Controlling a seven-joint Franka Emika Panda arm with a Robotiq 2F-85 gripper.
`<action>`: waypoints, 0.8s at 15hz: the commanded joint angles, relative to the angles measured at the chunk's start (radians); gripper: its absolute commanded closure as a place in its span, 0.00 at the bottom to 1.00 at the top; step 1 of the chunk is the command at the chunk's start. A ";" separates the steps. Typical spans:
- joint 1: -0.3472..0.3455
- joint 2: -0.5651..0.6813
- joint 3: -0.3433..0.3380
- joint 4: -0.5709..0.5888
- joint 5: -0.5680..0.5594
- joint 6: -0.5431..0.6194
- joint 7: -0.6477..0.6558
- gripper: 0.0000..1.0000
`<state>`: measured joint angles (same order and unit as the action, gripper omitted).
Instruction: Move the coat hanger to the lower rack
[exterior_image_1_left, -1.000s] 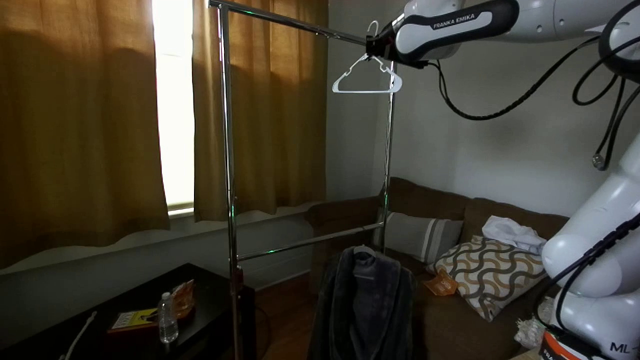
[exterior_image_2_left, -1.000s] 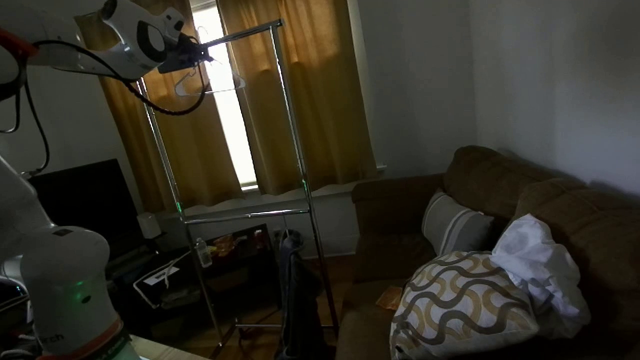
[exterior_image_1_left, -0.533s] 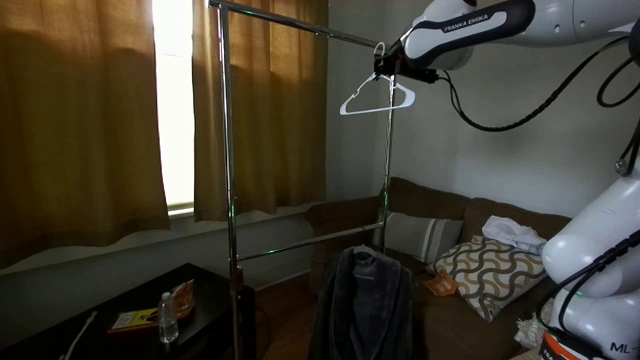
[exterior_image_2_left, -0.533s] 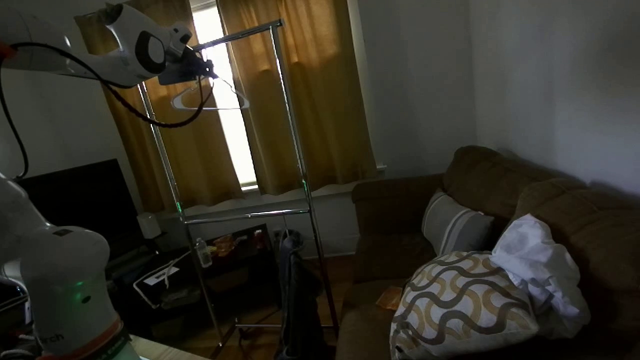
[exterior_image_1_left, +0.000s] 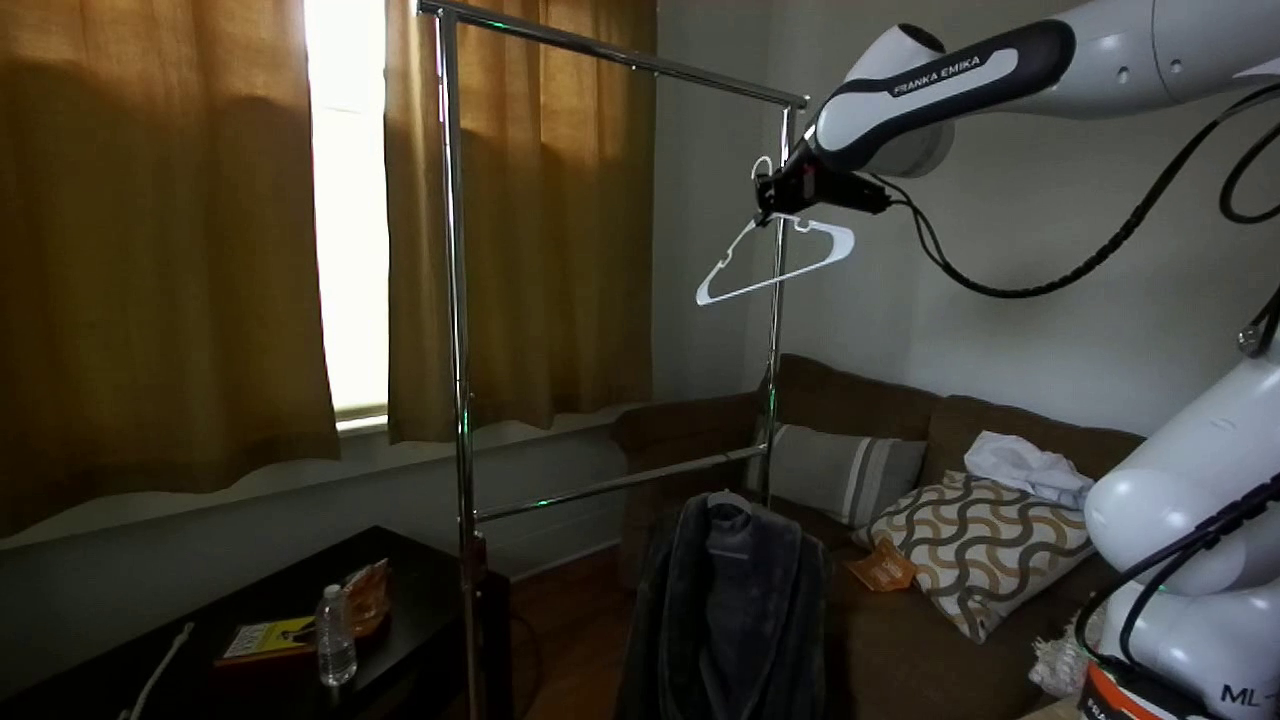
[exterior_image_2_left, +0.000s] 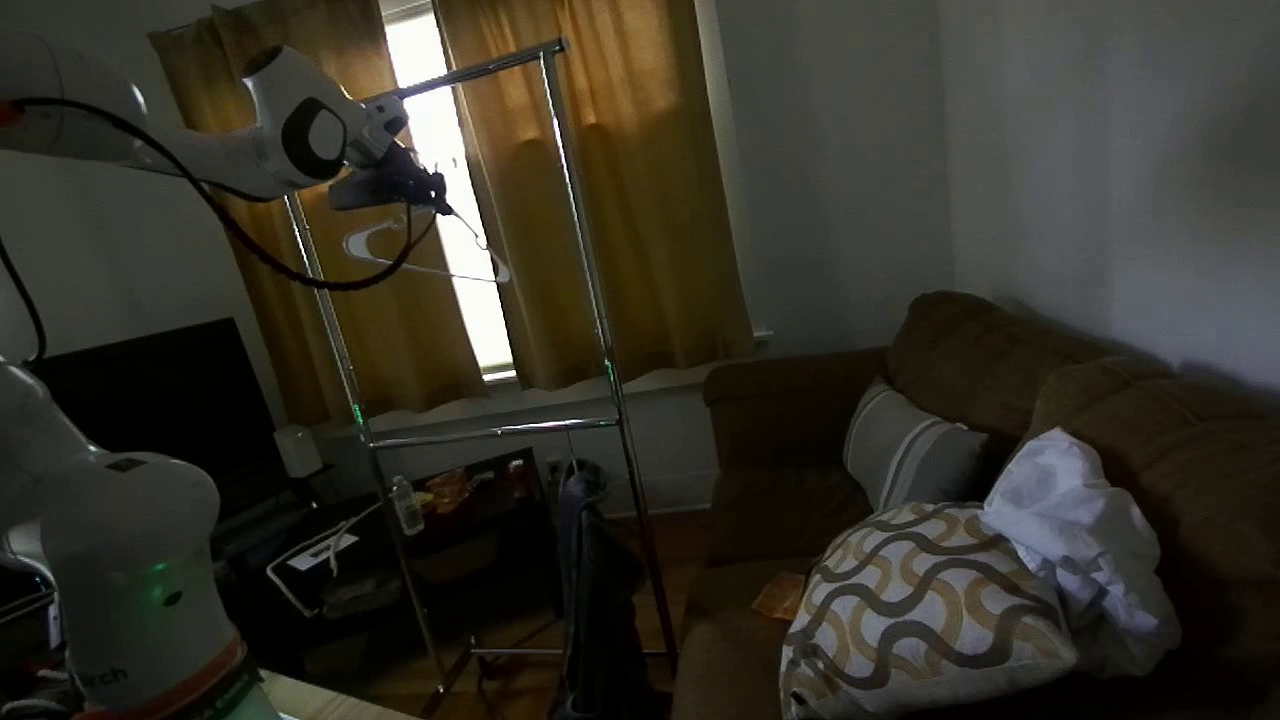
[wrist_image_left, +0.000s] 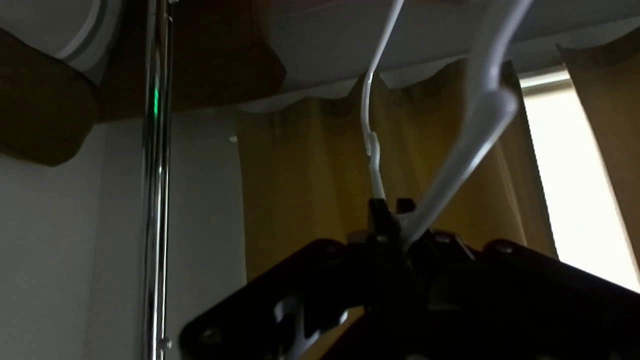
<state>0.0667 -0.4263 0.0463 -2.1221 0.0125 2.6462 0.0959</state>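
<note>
The white coat hanger (exterior_image_1_left: 838, 243) hangs in the air in my gripper (exterior_image_1_left: 765, 203), tilted, its hook sticking up above the fingers. It is well below the stand's top bar and also shows in an exterior view (exterior_image_2_left: 500, 270). In the wrist view, my gripper (wrist_image_left: 392, 212) is shut on the hanger's neck, and the hanger's white arms (wrist_image_left: 487, 117) spread out from the fingertips. The lower rack (exterior_image_1_left: 620, 483) is the thin grey bar at mid-height, far below the hanger; it also shows in an exterior view (exterior_image_2_left: 490, 431). The wrist view does not show the rack.
The stand's top bar (exterior_image_1_left: 620, 56) is above the gripper. A chrome upright (wrist_image_left: 157, 200) stands beside the hanger. A dark jacket (exterior_image_1_left: 725, 610) hangs at the lower rack's sofa end. A brown sofa (exterior_image_2_left: 800, 420) and a dark table (exterior_image_1_left: 400, 560) stand nearby.
My gripper has moved down with the hanger, from about top-bar height to below it. The hanger has tilted, its window-side corner lower in an exterior view. The jacket and stand have not moved.
</note>
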 joint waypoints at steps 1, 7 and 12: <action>0.034 -0.025 -0.028 -0.076 0.055 -0.044 -0.078 0.98; 0.038 0.004 -0.022 -0.091 0.072 -0.081 -0.133 0.92; 0.043 0.005 -0.028 -0.104 0.072 -0.107 -0.163 0.92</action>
<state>0.1155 -0.4223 0.0127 -2.2286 0.0818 2.5424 -0.0665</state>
